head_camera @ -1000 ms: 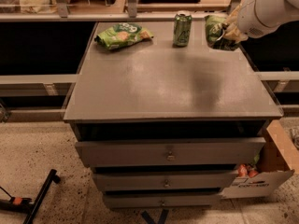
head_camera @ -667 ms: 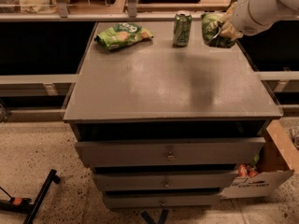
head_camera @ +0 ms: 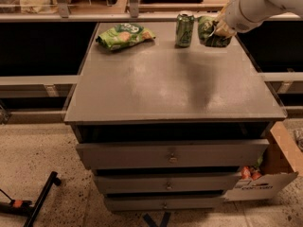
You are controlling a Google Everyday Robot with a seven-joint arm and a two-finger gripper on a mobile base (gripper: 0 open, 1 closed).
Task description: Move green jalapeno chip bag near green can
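Observation:
The green can (head_camera: 184,29) stands upright at the back of the grey cabinet top (head_camera: 165,84), right of centre. The dark-green jalapeno chip bag (head_camera: 210,31) is just to the right of the can, with a small gap between them. My gripper (head_camera: 219,28) comes in from the upper right on a white arm and is shut on the bag's right side. I cannot tell whether the bag rests on the top or hangs just above it.
A brighter lime-green chip bag (head_camera: 124,35) lies at the back left of the top. Drawers sit below the top. A cardboard box (head_camera: 270,174) stands on the floor at the right. A black stand leg (head_camera: 40,200) lies on the floor at the left.
My gripper has carried the dark-green bag a little to the left and toward the back, closer to the can. The can and the lime-green bag have not moved.

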